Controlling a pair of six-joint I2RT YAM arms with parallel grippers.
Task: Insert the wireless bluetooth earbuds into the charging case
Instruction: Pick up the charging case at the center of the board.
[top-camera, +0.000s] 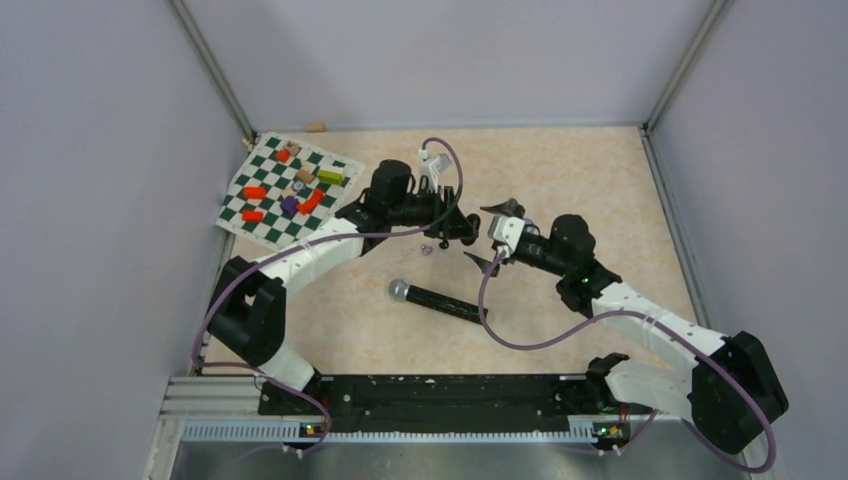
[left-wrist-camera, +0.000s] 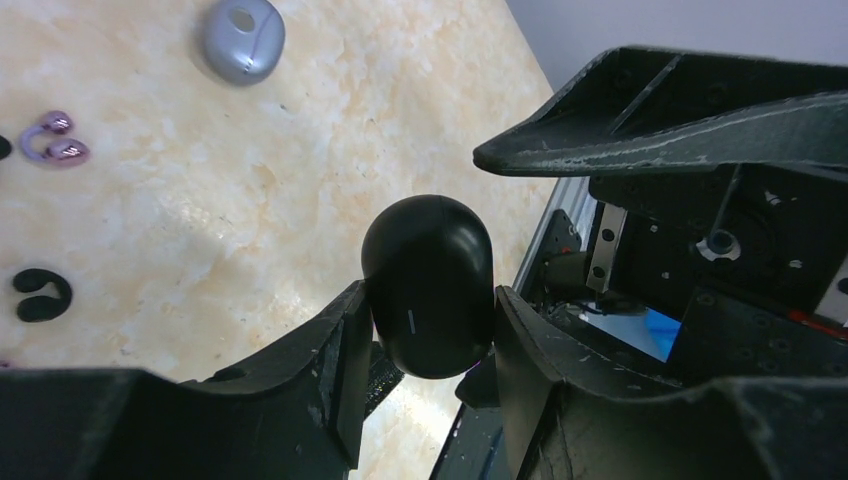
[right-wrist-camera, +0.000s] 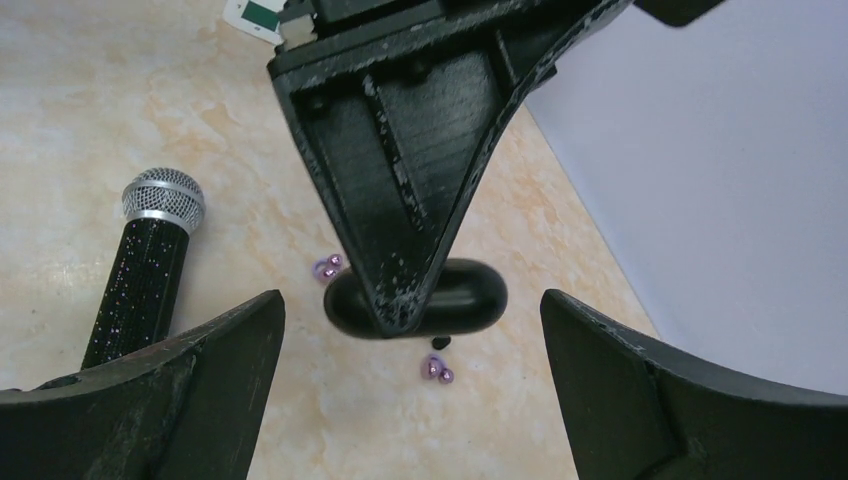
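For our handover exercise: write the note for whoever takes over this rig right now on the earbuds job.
Left gripper: shut on the black charging case, which looks closed.
Right gripper: open, empty, facing the case.
Purple earbuds and a black earbud lie loose on the table, near a grey rounded case.
Done: black case in hand. Left: open it, seat the earbuds.
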